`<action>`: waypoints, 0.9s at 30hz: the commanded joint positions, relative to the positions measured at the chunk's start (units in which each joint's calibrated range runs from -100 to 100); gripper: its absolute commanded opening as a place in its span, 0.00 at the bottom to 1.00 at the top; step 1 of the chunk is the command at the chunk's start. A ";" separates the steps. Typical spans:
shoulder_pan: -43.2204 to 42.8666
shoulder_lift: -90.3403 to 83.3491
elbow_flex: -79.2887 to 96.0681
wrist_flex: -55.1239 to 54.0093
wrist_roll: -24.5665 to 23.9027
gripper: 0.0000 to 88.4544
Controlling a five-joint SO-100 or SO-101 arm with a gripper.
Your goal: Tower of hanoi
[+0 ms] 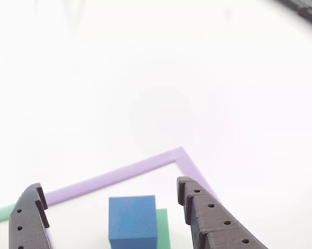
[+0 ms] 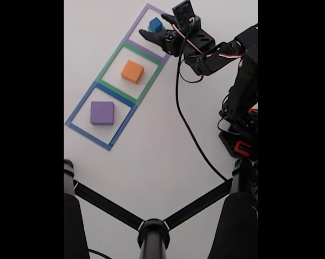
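Between the spread jaws, the blue cube sits centred and untouched.

From left to right in the other view, the left finger (image 1: 29,218) stands at the frame's lower edge, then the blue cube (image 1: 132,220) resting on the green block (image 1: 163,228), then the right finger (image 1: 208,218); the gripper (image 1: 112,199) is released, with clear counter (image 1: 156,78) showing on both sides of the cube. The cube lies just behind the fingertips, squarely on their midline, inside the purple tape outline (image 1: 119,175), and being square it offers no long axis to favour. Across the fixed view, the purple block (image 2: 102,113) sits in the blue outline, the orange block (image 2: 132,71) in the green one, and the blue cube at the far end, close by the gripper.
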 commanded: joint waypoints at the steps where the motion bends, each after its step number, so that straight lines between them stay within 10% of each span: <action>1: 1.10 -14.41 -1.22 14.00 0.00 0.33; 12: -2.26 -42.22 -23.30 79.80 0.00 0.00; 27: -12.93 -46.14 -69.73 138.16 0.00 0.00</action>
